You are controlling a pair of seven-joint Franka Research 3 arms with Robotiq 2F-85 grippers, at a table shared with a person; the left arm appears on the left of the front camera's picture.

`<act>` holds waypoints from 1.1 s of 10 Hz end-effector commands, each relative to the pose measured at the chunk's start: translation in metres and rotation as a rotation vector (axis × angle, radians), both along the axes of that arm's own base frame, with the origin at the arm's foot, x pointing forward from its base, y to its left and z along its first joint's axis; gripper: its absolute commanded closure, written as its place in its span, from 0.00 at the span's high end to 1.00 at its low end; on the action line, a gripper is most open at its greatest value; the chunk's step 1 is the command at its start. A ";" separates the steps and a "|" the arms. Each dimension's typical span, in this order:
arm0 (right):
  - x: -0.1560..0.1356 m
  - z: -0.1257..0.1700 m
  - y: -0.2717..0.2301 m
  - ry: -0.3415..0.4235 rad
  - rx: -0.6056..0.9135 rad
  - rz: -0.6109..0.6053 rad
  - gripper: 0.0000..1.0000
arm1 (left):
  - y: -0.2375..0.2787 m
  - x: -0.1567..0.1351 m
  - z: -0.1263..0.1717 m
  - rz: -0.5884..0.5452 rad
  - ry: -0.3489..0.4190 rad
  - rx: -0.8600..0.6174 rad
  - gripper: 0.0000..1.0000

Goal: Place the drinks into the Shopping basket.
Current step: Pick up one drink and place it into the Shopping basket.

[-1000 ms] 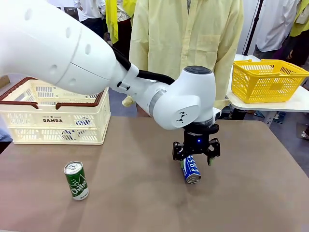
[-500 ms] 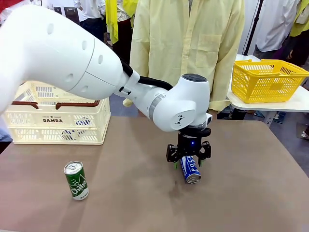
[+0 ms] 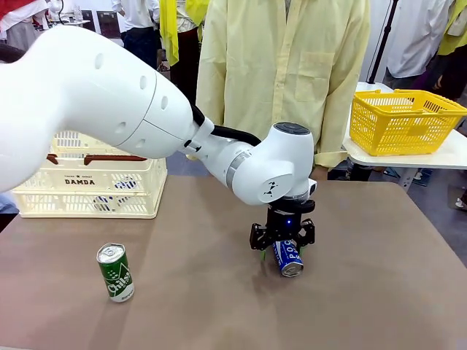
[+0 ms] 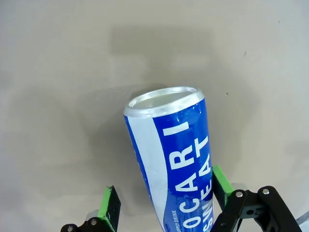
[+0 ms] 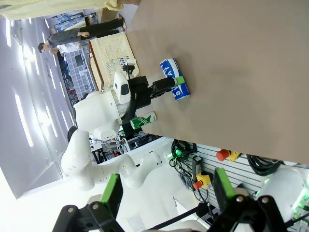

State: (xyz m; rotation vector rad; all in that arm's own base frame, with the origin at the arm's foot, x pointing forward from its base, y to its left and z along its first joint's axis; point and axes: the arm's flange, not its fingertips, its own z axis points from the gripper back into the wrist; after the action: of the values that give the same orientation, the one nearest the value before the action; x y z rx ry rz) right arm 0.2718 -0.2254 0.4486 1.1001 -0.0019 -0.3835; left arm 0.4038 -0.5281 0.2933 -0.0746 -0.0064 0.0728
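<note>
A blue Pocari drink can (image 3: 290, 257) lies on its side on the brown table, right of the middle. My left gripper (image 3: 282, 249) is down over it, open, one finger on each side. In the left wrist view the can (image 4: 169, 159) sits between the green pads (image 4: 109, 208); the right pad is close to it and the left one stands apart. A green can (image 3: 115, 272) stands upright at the front left. The cream Shopping basket (image 3: 87, 191) is at the back left, with cans showing through its slots. My right gripper (image 5: 169, 191) hangs open and empty, off the table.
A person in a yellow gown (image 3: 284, 65) stands at the far edge, behind my left arm. A yellow mesh basket (image 3: 403, 120) sits on a white side table at the right. Bare table lies between the green can and the blue one.
My left gripper has come down lower around the blue can and shifted slightly left. Both cans lie where they were.
</note>
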 end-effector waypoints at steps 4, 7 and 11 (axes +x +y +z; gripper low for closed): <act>-0.002 0.002 0.001 0.005 0.001 0.002 1.00 | -0.001 0.003 0.001 -0.006 -0.023 -0.022 0.00; -0.002 0.002 0.001 0.005 0.001 0.002 1.00 | -0.001 0.003 0.001 -0.013 -0.024 -0.017 0.00; -0.002 0.002 0.001 0.005 0.001 0.002 1.00 | 0.052 0.007 0.085 -0.172 -0.040 -0.117 0.00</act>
State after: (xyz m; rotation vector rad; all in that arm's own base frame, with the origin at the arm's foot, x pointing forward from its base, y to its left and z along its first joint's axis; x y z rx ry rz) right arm 0.2718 -0.2254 0.4486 1.1002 -0.0017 -0.3836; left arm 0.4184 -0.5153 0.3327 -0.1386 -0.0393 -0.0154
